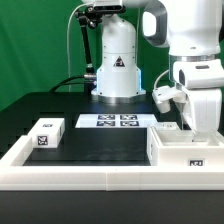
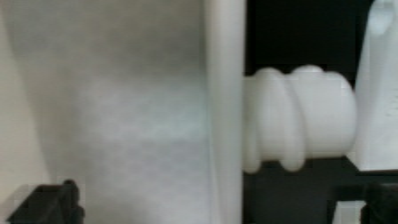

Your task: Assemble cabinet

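Note:
The cabinet's large white box piece stands at the exterior view's right, by the front rail, with a small tag on its front. My gripper hangs straight down over its far right part, fingertips at or just inside its top edge. In the wrist view a blurred white panel fills the space between my dark fingers, and a ribbed white knob-like part lies beside it. My gripper has its jaws wide apart, with a dark gap on one side of the panel. A small tagged white block sits at the left.
The marker board lies flat at the table's middle back. A long low white border rail runs along the front and up the left side. The robot's white base stands behind the board.

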